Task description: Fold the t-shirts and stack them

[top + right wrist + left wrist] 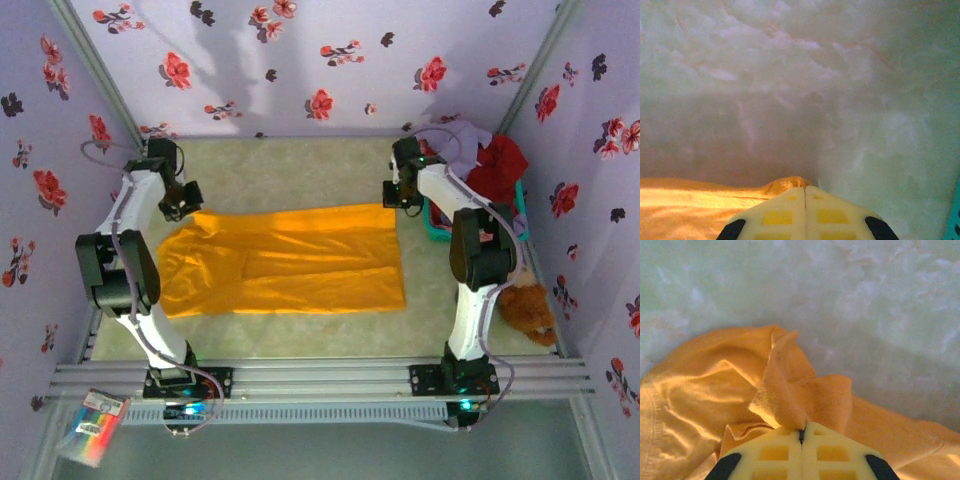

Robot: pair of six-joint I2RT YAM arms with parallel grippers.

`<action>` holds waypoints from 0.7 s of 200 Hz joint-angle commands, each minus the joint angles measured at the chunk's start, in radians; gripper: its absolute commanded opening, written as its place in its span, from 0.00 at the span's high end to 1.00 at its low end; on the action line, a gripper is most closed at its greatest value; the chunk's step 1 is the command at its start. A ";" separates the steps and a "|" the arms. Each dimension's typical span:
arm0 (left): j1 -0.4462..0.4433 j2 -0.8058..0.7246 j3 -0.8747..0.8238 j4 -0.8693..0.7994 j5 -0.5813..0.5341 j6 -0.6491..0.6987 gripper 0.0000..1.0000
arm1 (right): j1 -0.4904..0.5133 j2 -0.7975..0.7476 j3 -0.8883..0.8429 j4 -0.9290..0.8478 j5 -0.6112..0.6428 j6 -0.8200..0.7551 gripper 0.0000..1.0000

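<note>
Brown plush teddy bear point(527, 307) slumps at the near right, beside the right arm and outside the job. Further in, the large orange-yellow soft cloth t-shirt point(285, 260) lies as a long, nearly rectangular sheet on the pale mottled table mat point(300, 165), smooth on the right and rumpled toward the left. At its far edge the left gripper point(183, 207) is pinched onto a puckered corner of it, seen close in the left wrist view point(801, 432). The right gripper point(397, 195) is closed on the opposite far corner, where a thin hem shows at its tips point(805, 189). Beyond, the teal plastic basket point(436, 228) holds the crumpled red t-shirt point(498, 165) and lavender t-shirt point(465, 135). By my judgement the work is early: one shirt is mid-fold, nothing is stacked, and the basket's shirts are untouched.
</note>
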 commanded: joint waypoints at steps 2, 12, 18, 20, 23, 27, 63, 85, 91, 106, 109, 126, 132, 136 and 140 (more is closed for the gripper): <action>0.016 0.016 0.072 -0.029 0.015 0.017 1.00 | -0.008 0.031 0.049 -0.015 -0.057 -0.015 1.00; 0.018 0.013 0.084 -0.037 0.013 0.021 1.00 | -0.013 0.031 0.051 -0.012 -0.068 -0.010 1.00; 0.019 0.010 0.089 -0.045 0.013 0.024 1.00 | -0.015 0.028 0.051 -0.010 -0.074 -0.008 1.00; 0.019 0.009 0.091 -0.047 0.011 0.025 1.00 | -0.017 0.026 0.051 -0.011 -0.076 -0.007 1.00; 0.020 0.008 0.093 -0.047 0.012 0.028 1.00 | -0.018 0.023 0.050 -0.012 -0.077 -0.006 1.00; 0.021 0.006 0.095 -0.048 0.010 0.031 1.00 | -0.018 0.019 0.047 -0.014 -0.078 -0.005 1.00; 0.025 -0.038 0.043 -0.085 -0.002 0.045 1.00 | -0.017 -0.067 -0.048 -0.001 -0.092 0.029 1.00; 0.028 -0.117 -0.047 -0.026 0.006 0.031 1.00 | -0.008 -0.148 -0.139 0.002 -0.053 0.055 1.00; 0.028 -0.135 -0.066 -0.022 0.009 0.029 1.00 | -0.009 -0.171 -0.168 0.008 -0.047 0.065 1.00; 0.028 -0.161 -0.096 -0.039 0.010 0.027 1.00 | -0.008 -0.226 -0.239 0.028 -0.048 0.092 1.00; 0.028 -0.165 -0.102 -0.044 0.010 0.026 1.00 | -0.007 -0.235 -0.250 0.029 -0.048 0.096 1.00; 0.028 -0.190 -0.146 -0.047 0.003 0.031 1.00 | -0.006 -0.280 -0.312 0.037 -0.049 0.114 1.00; 0.029 -0.199 -0.161 -0.072 -0.003 0.032 1.00 | -0.006 -0.290 -0.330 0.036 -0.055 0.117 1.00; 0.028 -0.205 -0.170 -0.079 -0.008 0.032 1.00 | -0.006 -0.296 -0.339 0.034 -0.059 0.120 1.00; 0.028 -0.211 -0.177 -0.086 -0.014 0.032 1.00 | -0.005 -0.302 -0.349 0.032 -0.065 0.124 1.00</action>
